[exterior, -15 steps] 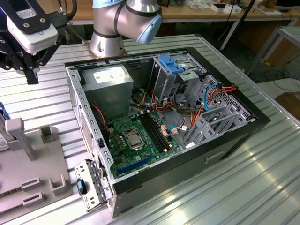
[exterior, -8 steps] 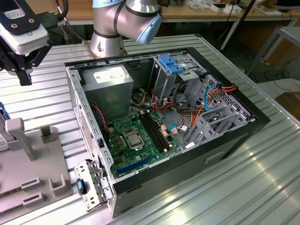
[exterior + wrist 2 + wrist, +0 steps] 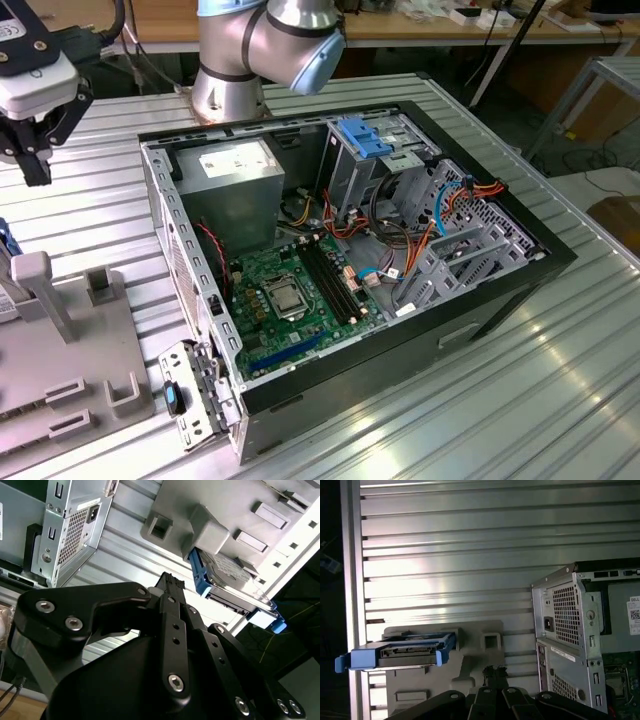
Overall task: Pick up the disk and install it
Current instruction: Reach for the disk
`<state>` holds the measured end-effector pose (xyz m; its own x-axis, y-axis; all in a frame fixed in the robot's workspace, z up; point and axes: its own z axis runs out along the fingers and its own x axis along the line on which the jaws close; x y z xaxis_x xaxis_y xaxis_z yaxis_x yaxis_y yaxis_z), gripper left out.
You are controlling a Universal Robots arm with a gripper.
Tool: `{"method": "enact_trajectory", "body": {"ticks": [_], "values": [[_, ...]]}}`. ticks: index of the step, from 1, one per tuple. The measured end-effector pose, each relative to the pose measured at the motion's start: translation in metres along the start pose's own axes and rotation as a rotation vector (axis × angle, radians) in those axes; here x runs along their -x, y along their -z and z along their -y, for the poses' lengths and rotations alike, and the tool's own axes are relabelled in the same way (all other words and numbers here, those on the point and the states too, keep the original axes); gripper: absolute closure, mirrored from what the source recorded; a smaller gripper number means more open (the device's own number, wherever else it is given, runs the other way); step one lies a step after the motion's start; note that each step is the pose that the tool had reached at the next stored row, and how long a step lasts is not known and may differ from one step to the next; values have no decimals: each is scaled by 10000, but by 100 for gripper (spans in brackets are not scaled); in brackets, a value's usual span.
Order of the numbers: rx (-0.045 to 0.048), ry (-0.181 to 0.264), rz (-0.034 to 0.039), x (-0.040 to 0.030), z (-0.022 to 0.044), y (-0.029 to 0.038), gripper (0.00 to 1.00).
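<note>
1. The end effector (image 3: 35,172) hangs in the air over the exterior view's left side. Its two fingers are pressed together and hold nothing.
2. The disk (image 3: 395,652) is dark with blue rails. It stands on its edge in a grey holder (image 3: 470,645) on the tabletop (image 3: 560,380).
3. In the second wrist view, the disk (image 3: 230,582) is stuck into a block of the grey holder (image 3: 207,530). The end effector (image 3: 171,580) is near it but not touching.
4. To the exterior view's right of the holder lies a big open computer case (image 3: 520,270).
5. Inside the case are a green board (image 3: 290,290), a grey power box (image 3: 235,180) and a metal cage with blue clips (image 3: 365,140).
6. Orange and red wires (image 3: 455,200) lie in a bunch near the cage.
7. The case's side wall (image 3: 185,260) stands between the holder and the cage.
8. The arm's round base (image 3: 235,70) stands behind the case.
</note>
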<state>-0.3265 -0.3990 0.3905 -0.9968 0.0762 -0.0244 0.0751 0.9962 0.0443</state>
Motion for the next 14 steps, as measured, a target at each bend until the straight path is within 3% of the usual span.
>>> {"method": "enact_trajectory", "body": {"ticks": [11,14], "values": [[0,0,0,-150,11,1,89],[0,0,1,-230,18,1,89]]}}
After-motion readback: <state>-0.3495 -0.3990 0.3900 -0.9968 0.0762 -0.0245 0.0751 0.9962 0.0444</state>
